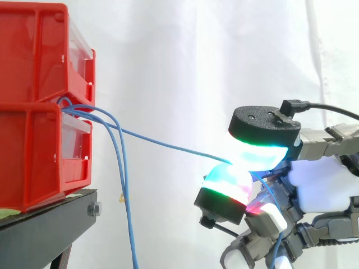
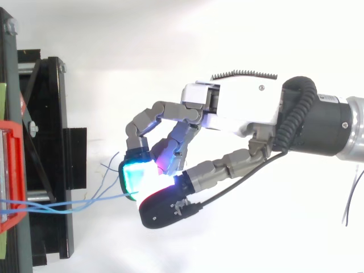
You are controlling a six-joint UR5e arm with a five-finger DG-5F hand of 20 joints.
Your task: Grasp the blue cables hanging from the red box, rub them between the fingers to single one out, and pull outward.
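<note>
Hand: pinches one cable, well apart from bins.
Cable: nearly straight from bins.
Other cables: hang beside bins.

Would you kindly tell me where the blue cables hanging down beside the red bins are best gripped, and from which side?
Probably on their straight, near-vertical run below the bend, where the hanging cables lie close together in open air. Come in from the side away from the red bins, since bins and black stand block the other. The hand pinches one taut cable.
</note>
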